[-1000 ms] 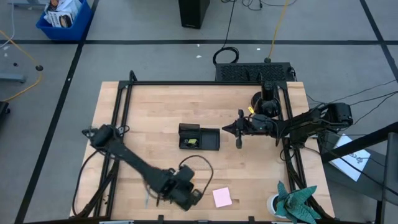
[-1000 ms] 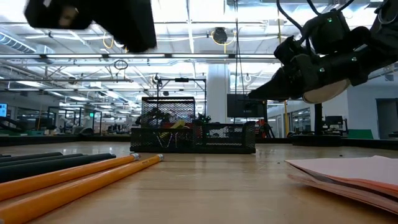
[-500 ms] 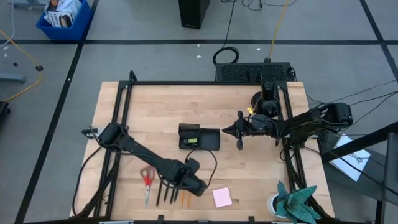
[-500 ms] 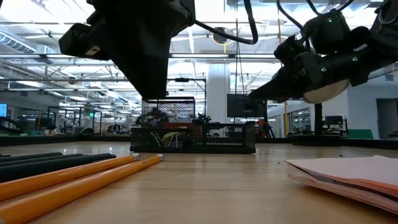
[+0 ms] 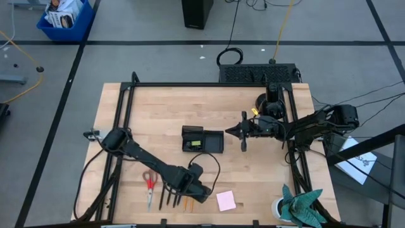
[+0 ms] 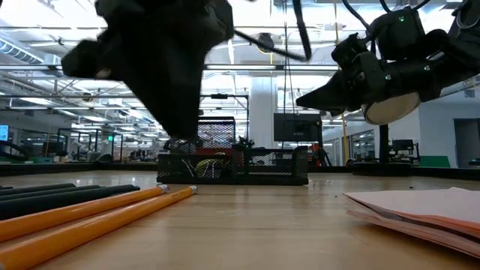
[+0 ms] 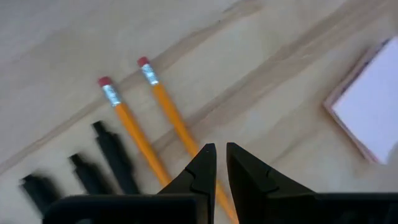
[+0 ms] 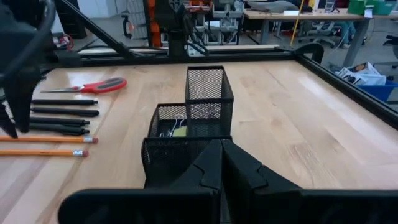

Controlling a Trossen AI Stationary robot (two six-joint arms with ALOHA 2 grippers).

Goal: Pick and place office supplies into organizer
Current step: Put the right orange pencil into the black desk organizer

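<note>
My left gripper [image 5: 197,190] hangs low over the near middle of the table. Its fingers [image 7: 221,155] are shut but for a narrow slit and empty, right above two orange pencils [image 7: 155,118]. Dark pens [image 7: 106,162] lie beside the pencils, and red-handled scissors [image 5: 150,185] farther left. A pink sticky-note pad [image 5: 226,201] lies to the right. The black mesh organizer [image 5: 202,140] stands mid-table with a yellow-green bit [image 8: 179,130] inside. My right gripper [image 5: 231,132] is shut and empty, hovering just right of the organizer.
A potted plant [image 5: 297,206] stands at the near right corner. A black round mount [image 5: 269,104] sits at the far right. Black frame rails [image 5: 123,126] run along the table's left, far and right sides. Bare wood lies between the organizer and the pencils.
My left gripper has come down from high up to just above the pencils and has shifted a little toward the table's right. Its arm has swung off the scissors and pens, which now show. My right arm has kept still.
</note>
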